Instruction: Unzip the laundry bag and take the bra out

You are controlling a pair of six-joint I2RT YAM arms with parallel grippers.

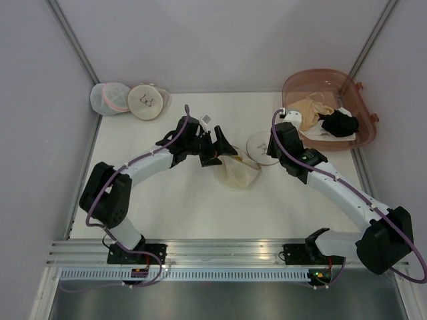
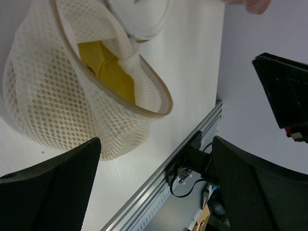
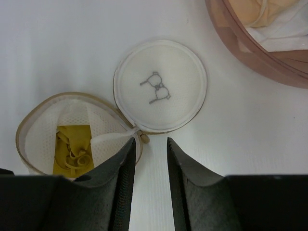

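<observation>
From above, the laundry bag (image 1: 237, 175) lies unzipped mid-surface (image 1: 167, 200), its round flap (image 1: 257, 145) thrown back towards the right arm. The left claw (image 1: 219, 148) hangs just beside the pouch's far-left edge, and the right claw (image 1: 273, 148) sits over the flap. A tinted bin (image 1: 293, 83) at the far right corner holds a beige garment (image 1: 310, 110) and a black garment (image 1: 340, 123). Two other round bags, one white mesh (image 1: 110, 99) and one cream (image 1: 147, 101), rest at the far left corner. Only a bit of the bra can be made out from here.

From the left wrist, the left claw (image 2: 154, 192) is spread wide with nothing between its fingers (image 2: 53, 187). The laundry bag (image 2: 43, 96) gapes ahead and to the left of it, and the mustard bra (image 2: 108, 70) lies down inside the mesh, behind the tan rim.

From the right wrist, the right claw (image 3: 148, 183) stands partly apart, with only bare surface (image 3: 240, 144) in the gap. The zipper pull (image 3: 143, 138) lies just past its tips, where the flap (image 3: 161, 86) joins the pouch. The bra (image 3: 72, 151) sits off to the left, beyond the left finger (image 3: 122, 178). It is folded into a strip whose long side runs roughly along the fingers.

The zip looks done and the bra is not yet lifted. The left claw seems the nearer one, and would have to reach in over the rim
</observation>
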